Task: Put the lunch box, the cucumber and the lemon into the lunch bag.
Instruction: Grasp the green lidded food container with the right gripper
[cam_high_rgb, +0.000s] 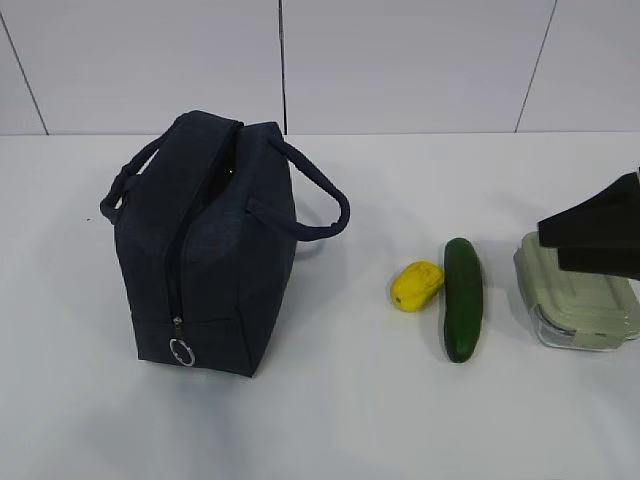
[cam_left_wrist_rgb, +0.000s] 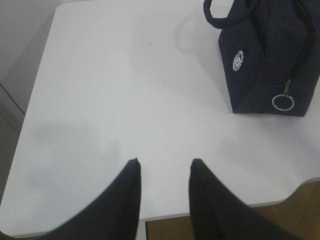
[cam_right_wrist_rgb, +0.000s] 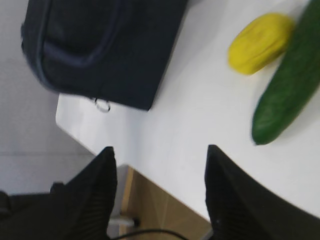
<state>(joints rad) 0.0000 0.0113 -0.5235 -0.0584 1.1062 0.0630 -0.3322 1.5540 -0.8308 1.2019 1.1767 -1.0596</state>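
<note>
The navy lunch bag (cam_high_rgb: 215, 250) stands upright at the left, its ring pull (cam_high_rgb: 181, 351) low on the near end. The yellow lemon (cam_high_rgb: 417, 285) lies beside the dark green cucumber (cam_high_rgb: 462, 298), and the lunch box (cam_high_rgb: 580, 310) with the pale green lid lies right of them. My right gripper (cam_high_rgb: 575, 240) hovers over the lunch box; in the right wrist view it (cam_right_wrist_rgb: 161, 149) is open and empty, with the bag (cam_right_wrist_rgb: 105, 45), lemon (cam_right_wrist_rgb: 260, 42) and cucumber (cam_right_wrist_rgb: 287, 85) ahead. My left gripper (cam_left_wrist_rgb: 165, 162) is open and empty over bare table, left of the bag (cam_left_wrist_rgb: 265, 60).
The white table (cam_high_rgb: 330, 420) holds only these things. Its front edge (cam_left_wrist_rgb: 225, 206) runs just under my left fingertips, with brown floor beyond. Its near corner (cam_right_wrist_rgb: 62, 117) shows below the bag in the right wrist view. A white panelled wall stands behind.
</note>
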